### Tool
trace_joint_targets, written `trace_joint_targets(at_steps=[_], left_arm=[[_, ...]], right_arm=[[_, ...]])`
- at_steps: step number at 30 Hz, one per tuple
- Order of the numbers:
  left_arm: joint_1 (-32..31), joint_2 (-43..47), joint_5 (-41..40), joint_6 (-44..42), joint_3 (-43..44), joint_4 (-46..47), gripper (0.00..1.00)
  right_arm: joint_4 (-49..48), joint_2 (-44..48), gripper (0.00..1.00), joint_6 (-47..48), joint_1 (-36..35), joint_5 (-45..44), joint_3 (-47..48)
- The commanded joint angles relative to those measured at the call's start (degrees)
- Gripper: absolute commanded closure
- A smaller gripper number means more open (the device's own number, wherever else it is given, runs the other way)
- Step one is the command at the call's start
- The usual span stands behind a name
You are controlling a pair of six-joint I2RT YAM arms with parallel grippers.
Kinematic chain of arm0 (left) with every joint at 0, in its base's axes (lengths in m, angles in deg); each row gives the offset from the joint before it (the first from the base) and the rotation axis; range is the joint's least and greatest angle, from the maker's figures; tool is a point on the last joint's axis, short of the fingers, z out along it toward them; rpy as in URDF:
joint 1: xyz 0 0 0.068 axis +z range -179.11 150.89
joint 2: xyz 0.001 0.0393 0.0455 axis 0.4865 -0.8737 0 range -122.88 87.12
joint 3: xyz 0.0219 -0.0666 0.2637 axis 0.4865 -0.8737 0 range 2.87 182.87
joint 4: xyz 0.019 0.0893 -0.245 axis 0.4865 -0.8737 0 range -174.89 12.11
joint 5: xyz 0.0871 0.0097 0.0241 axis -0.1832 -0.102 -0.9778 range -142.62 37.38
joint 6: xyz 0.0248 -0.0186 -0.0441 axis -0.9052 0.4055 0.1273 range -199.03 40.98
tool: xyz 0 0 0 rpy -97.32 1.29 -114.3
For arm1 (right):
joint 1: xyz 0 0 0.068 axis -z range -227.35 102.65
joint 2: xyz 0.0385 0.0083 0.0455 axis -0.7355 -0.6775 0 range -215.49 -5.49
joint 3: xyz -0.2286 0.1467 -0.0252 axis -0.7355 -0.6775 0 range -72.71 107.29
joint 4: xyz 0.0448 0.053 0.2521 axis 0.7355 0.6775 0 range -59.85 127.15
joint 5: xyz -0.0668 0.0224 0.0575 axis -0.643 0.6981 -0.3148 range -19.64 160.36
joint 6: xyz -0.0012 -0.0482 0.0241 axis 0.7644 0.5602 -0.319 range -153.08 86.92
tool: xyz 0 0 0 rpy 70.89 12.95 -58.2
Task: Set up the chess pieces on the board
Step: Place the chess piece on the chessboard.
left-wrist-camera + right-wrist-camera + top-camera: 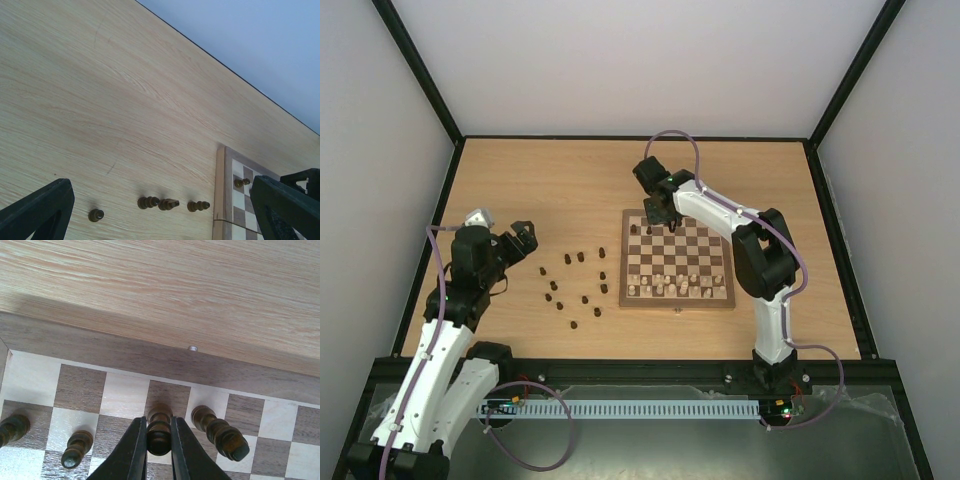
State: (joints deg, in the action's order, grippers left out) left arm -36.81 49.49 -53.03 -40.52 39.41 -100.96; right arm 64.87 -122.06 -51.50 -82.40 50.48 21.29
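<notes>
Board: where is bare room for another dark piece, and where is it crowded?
Free: the board's middle rows, and the far rows right of the right gripper. Crowded: far-left corner with dark pieces, near rows with cream pieces.

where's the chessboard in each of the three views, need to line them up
top external: the board sits centre right, with the right claw over its far left part.
left wrist: only its far left corner and left border show, at lower right.
right wrist: it fills the lower half, with the claw shut on a dark piece.
shared landmark: that far left corner appears in all three.
</notes>
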Motion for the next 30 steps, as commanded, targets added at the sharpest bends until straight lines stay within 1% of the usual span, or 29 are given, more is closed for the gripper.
trace_joint_targets(at_steps=[1,30], left_arm=[[0.06,0.27,0.4,-0.62,-0.02,0.32,0.01],[0.06,0.09,0.32,-0.64,-0.1,0.61,0.01]], right_arm=[[0.5,1.66,0.96,0.02,0.15,-1.08,-0.29],[-1.26,-1.11,0.95,0.29,1.56,0.14,-1.12]])
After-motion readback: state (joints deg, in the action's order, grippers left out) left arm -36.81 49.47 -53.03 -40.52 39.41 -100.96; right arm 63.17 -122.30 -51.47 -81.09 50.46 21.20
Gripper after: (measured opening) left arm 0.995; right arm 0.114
